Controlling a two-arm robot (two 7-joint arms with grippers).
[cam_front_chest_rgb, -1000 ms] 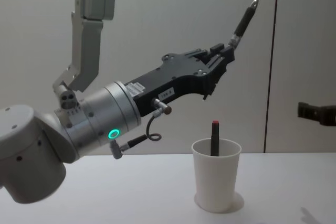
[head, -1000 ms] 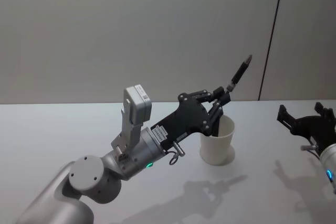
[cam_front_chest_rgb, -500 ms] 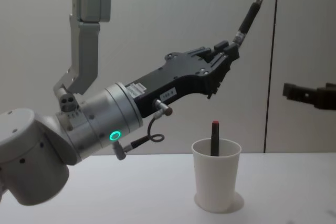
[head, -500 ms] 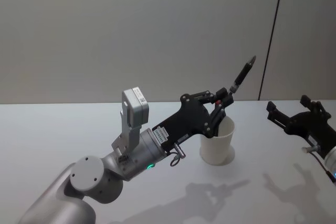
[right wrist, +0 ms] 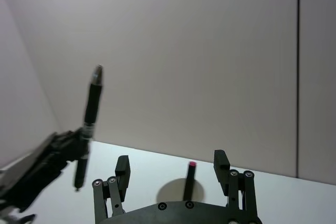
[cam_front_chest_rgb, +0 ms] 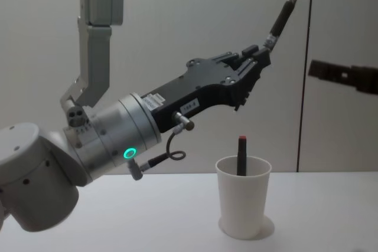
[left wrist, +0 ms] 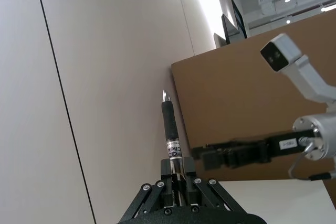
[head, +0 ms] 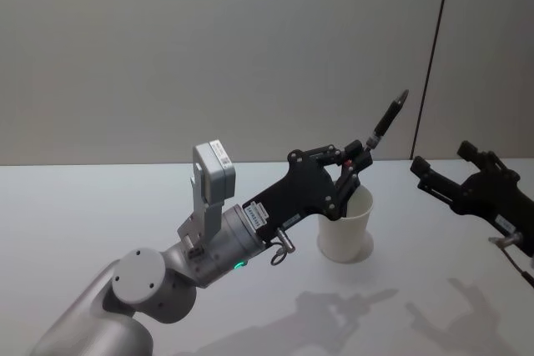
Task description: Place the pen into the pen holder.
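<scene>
left gripper [cam_front_chest_rgb: 260, 51] is clamped on the slim black pen [cam_front_chest_rgb: 280, 19], tip tilted up, in the air above the plain white paper cup [cam_front_chest_rgb: 243, 205] w/ a red-capped dark pen [cam_front_chest_rgb: 241, 154] standing inside, & right gripper [right wrist: 171, 163] hangs off to the right, fingers spread wide

On the surface [head: 100, 223], right of centre, cup [head: 345, 227] with spare pen [cam_front_chest_rgb: 241, 154] upright inside. Above the cup, left tool [head: 357, 156] with pen [head: 385, 120] slanting up rightward. Well right, right tool [head: 439, 157], off the surface.
</scene>
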